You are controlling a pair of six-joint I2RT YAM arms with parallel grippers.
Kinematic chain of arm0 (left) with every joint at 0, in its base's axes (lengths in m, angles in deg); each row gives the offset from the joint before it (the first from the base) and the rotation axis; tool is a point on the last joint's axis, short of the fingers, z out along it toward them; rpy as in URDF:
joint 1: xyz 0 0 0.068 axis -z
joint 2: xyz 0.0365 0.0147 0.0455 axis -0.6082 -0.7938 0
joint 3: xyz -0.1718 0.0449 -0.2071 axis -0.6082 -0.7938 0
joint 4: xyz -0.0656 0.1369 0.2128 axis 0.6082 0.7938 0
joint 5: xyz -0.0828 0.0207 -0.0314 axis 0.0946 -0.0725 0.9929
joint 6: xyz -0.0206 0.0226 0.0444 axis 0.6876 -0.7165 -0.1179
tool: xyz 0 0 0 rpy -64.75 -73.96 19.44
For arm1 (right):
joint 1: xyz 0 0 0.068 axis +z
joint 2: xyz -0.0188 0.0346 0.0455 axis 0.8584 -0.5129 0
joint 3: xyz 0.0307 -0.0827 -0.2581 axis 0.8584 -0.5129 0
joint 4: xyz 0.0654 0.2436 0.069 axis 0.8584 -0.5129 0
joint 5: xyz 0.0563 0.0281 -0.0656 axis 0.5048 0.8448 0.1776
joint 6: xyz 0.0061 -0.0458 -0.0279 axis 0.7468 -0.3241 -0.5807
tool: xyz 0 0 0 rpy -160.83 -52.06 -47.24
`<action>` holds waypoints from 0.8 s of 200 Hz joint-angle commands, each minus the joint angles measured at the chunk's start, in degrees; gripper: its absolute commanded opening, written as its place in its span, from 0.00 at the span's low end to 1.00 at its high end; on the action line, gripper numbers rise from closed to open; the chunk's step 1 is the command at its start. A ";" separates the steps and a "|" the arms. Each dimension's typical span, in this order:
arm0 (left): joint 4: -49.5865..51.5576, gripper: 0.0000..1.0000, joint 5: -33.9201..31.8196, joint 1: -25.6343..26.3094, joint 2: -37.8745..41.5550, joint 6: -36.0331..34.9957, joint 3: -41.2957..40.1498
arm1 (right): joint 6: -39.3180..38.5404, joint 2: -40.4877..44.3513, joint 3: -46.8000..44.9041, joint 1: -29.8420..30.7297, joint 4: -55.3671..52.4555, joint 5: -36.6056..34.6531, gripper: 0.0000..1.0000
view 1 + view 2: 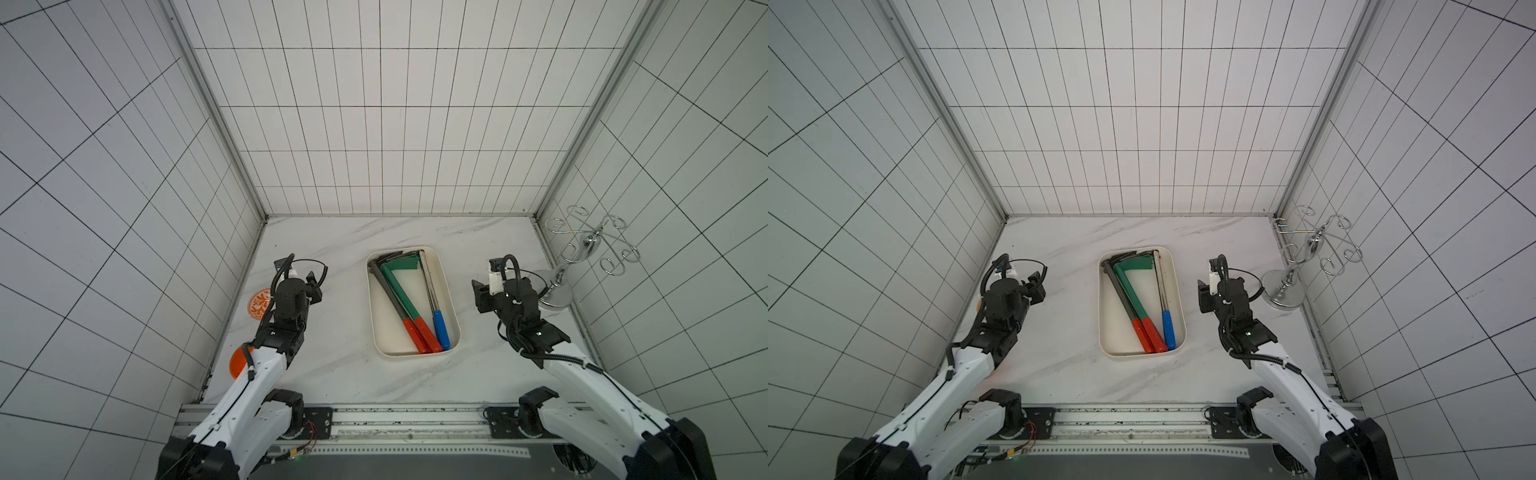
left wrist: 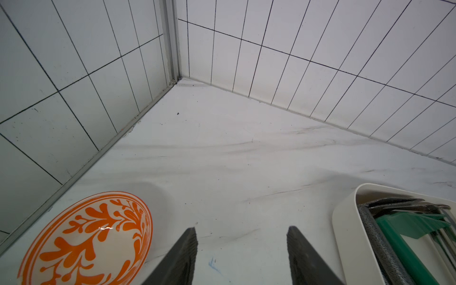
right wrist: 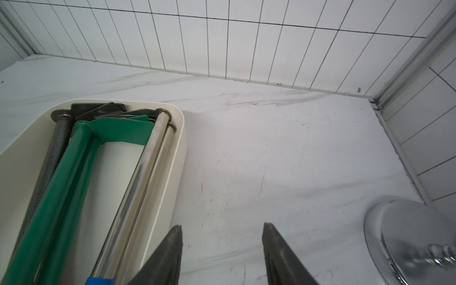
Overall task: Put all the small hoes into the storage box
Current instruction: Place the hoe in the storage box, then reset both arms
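The storage box [image 1: 399, 354] [image 1: 1177, 291] is a cream tub at the table's middle. Three small hoes lie in it, blades at the far end. One has a green shaft [image 1: 401, 293] [image 3: 74, 160] [image 2: 399, 249], one a dark grey shaft [image 1: 388, 295], and both have red grips. The third is chrome with a blue grip [image 1: 441, 330]. My left gripper [image 1: 314, 286] [image 2: 242, 230] hovers left of the box, open and empty. Right of the box [image 3: 177, 148], my right gripper [image 1: 482, 295] [image 3: 222, 225] is also open and holds nothing.
An orange-patterned plate [image 1: 258, 305] [image 2: 93, 239] lies by the left wall under my left arm. An orange bowl [image 1: 237, 362] sits nearer the front. A chrome wire stand [image 1: 555, 293] [image 3: 409, 237] is by the right wall. Tiled walls close three sides.
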State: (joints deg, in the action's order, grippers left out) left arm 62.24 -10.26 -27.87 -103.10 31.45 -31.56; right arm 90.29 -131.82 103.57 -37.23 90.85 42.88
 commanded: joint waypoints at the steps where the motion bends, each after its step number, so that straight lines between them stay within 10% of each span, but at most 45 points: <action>1: -16.00 0.62 -5.88 -0.49 -1.09 -3.21 -4.63 | -2.44 -2.04 -5.25 -1.79 14.80 -8.70 0.56; 51: -28.98 0.65 -7.79 -1.48 -8.47 -5.41 -9.66 | -1.17 -4.70 -12.67 -11.89 33.97 -8.49 0.86; 160: -51.64 0.72 -0.72 -6.72 -24.09 -10.76 -11.97 | 1.59 -24.64 -16.93 -24.69 60.42 0.48 1.00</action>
State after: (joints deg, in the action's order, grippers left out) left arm 17.54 -13.21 -33.69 -124.61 23.65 -45.29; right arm 92.63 -153.27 88.14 -60.70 140.90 39.53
